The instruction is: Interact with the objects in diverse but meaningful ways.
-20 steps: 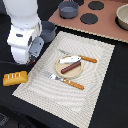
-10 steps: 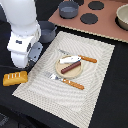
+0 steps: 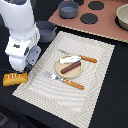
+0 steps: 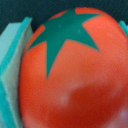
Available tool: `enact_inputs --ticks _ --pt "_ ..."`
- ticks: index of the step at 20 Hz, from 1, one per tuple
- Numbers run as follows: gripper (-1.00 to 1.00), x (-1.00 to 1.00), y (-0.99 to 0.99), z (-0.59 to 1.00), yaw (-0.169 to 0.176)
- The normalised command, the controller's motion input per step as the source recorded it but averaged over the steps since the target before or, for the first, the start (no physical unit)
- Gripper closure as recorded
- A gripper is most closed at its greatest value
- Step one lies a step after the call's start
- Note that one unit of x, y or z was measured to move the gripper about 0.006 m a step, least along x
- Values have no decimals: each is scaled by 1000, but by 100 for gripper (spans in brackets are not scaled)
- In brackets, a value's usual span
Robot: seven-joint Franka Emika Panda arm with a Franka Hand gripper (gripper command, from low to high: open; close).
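Note:
A red tomato [image 4: 70, 75] with a green star top fills the wrist view, pressed against a teal finger pad [image 4: 11, 65]. In the exterior view my gripper [image 3: 31, 57] hangs at the placemat's left edge, mostly hidden by the white arm, and the tomato does not show. The yellow scored bread loaf [image 3: 15, 78] lies just beside it on the dark table. The brown sausage [image 3: 72, 66] and the pale silvery flat piece [image 3: 69, 59] lie on a small tan plate [image 3: 76, 74]. Two grey pots [image 3: 46, 31] [image 3: 68, 8] stand behind.
A striped placemat [image 3: 95, 95] carries the plate, an orange-handled knife [image 3: 86, 59] and an orange-handled fork [image 3: 67, 81]. A brown stove board [image 3: 107, 27] with black burners lies at the back, with a bowl [image 3: 122, 17] at its right end.
The arm has shifted slightly down. Nothing else has moved.

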Motion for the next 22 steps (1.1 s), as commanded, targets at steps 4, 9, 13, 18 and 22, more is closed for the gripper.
enact_inputs --ticks 4,9,13,18,22 --pt "100 -66 231 1000 20" --pt "100 -200 509 962 23" --pt "100 -341 599 539 15" --pt "100 -471 717 143 35" --pt "100 -330 704 0 26"
